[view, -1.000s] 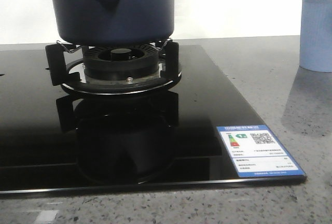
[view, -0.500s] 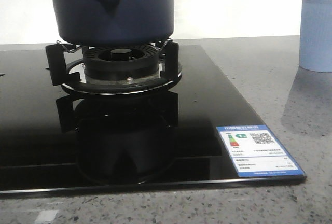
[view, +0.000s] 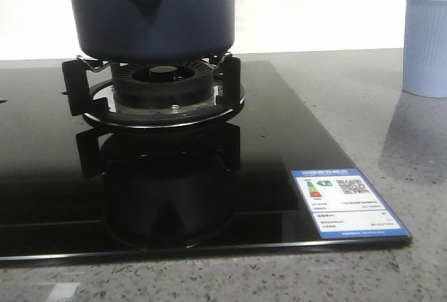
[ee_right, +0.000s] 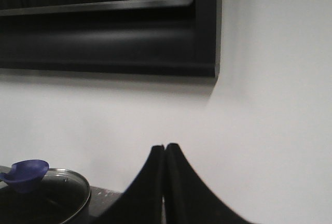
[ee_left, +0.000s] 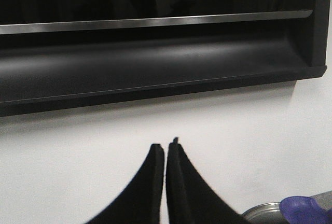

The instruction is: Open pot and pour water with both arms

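The dark navy pot (view: 157,12) stands on the burner's trivet (view: 157,92) at the back left of the black glass hob, its handle socket with a hole facing me. Its top is cut off in the front view. In the right wrist view its glass lid (ee_right: 49,198) with a blue knob (ee_right: 26,175) shows low and to the side. The lid's rim (ee_left: 262,213) and knob (ee_left: 306,209) also show in the left wrist view. My left gripper (ee_left: 165,147) and right gripper (ee_right: 164,147) are both shut and empty, raised towards the white wall. Neither shows in the front view.
A pale blue ribbed cup (view: 426,45) stands on the grey counter at the far right. The hob (view: 279,176) carries a blue-and-white energy label (view: 347,203) at its front right corner. A black hood (ee_left: 155,63) hangs on the wall above.
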Available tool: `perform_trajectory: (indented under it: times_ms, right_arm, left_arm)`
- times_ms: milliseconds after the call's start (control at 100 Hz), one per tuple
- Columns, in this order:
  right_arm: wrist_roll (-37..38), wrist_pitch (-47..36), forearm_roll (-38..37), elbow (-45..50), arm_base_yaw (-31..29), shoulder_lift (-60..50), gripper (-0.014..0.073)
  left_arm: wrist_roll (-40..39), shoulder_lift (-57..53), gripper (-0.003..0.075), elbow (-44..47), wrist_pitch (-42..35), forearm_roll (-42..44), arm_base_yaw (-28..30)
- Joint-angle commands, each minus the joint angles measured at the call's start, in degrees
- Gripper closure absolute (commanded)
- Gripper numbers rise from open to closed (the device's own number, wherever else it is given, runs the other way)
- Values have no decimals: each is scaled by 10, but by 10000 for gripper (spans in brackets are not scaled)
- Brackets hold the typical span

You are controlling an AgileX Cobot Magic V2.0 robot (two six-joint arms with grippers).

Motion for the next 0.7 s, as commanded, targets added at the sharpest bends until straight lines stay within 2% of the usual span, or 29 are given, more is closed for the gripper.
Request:
perform_trajectory:
  times_ms: [0,350,510,690]
  right_arm:
    - [-11,40,-9,0,-4,-50,661]
    - [3,45,-31,213,-4,-218,661]
    - [3,40,-40,298,-4,-293,665]
    - [3,40,-57,354,-4,-343,665]
  left_arm:
    - [0,-50,741,44,-58,-1,3]
    - [0,-260,741,233,-47,-12,3]
    - [0,-337,741,275,4,-12,3]
    - [0,-376,741,301,14,-12,3]
